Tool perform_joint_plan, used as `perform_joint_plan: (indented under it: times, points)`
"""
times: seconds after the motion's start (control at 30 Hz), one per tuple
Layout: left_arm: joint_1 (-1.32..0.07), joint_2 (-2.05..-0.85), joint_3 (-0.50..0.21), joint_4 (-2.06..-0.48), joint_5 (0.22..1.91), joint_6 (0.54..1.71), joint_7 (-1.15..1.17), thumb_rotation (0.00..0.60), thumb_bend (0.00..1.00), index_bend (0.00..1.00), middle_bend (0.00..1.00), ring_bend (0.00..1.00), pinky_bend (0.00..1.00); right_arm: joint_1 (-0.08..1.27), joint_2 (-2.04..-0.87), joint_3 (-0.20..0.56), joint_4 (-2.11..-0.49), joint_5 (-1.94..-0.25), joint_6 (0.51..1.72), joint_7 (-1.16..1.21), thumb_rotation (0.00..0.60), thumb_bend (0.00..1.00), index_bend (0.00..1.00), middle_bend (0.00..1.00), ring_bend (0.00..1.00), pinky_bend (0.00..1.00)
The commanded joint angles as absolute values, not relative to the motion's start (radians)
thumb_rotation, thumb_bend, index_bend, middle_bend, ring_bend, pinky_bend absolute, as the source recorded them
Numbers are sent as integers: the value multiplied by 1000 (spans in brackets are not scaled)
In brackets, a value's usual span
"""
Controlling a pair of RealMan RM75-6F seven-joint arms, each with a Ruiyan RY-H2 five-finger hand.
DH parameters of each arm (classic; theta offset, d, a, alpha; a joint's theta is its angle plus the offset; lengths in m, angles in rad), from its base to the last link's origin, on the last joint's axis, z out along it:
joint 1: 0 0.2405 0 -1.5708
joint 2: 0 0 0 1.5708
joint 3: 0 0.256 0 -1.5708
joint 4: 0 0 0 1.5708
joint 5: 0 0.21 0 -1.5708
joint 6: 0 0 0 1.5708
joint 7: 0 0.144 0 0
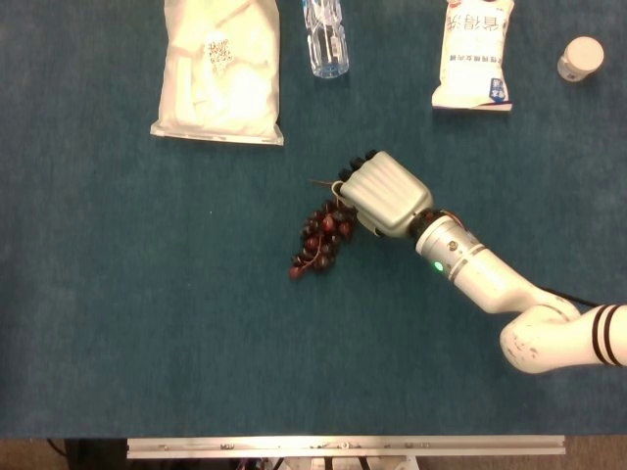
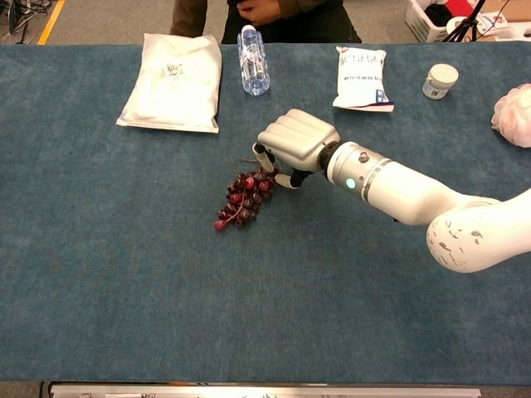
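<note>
A bunch of dark red grapes (image 1: 318, 240) lies on the blue table cloth (image 1: 147, 294) near the middle. My right hand (image 1: 382, 191) sits over the bunch's upper right end, its fingers curled down around the stem end and the top grapes. The chest view shows the same hand (image 2: 294, 141) pinching the top of the grapes (image 2: 242, 197), with the rest of the bunch trailing down to the left. The bare stem tip pokes out to the left of the fingers. My left hand shows in neither view.
Along the far edge lie a white plastic bag (image 1: 220, 69), a clear water bottle (image 1: 325, 34), a white and blue pouch (image 1: 475, 54) and a small white jar (image 1: 581, 59). A pink netted object (image 2: 514, 114) sits at the right edge. A person (image 2: 265, 16) stands behind the table.
</note>
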State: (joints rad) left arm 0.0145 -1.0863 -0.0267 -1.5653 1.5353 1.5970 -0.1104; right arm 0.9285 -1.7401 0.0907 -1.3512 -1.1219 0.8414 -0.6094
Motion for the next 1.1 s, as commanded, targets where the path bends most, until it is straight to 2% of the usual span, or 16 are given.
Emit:
perform_joint_plan:
  times: [0.03, 0.77, 0.93, 1.1]
  points:
    - [14, -1087, -26, -1565, 1537, 1596, -108, 600, 253, 323, 309, 230, 174, 925, -1726, 97, -1371, -1130, 854, -608, 600, 303, 505, 462, 343, 396]
    - [13, -1089, -28, -1560, 1530, 1590, -105, 600, 253, 323, 309, 229, 174, 931, -1751, 89, -1327, -1092, 820, -625, 600, 303, 505, 462, 343, 396]
    - [13, -1089, -28, -1562, 1535, 1594, -106, 600, 253, 323, 309, 230, 175, 916, -1705, 96, -1391, -1119, 861, -614, 600, 303, 505, 462, 343, 396]
    - [11, -1089, -29, -1559, 1540, 1596, -111, 600, 254, 323, 309, 230, 174, 854, -1587, 85, -1517, -1133, 962, -623, 600, 303, 505, 462, 343, 396]
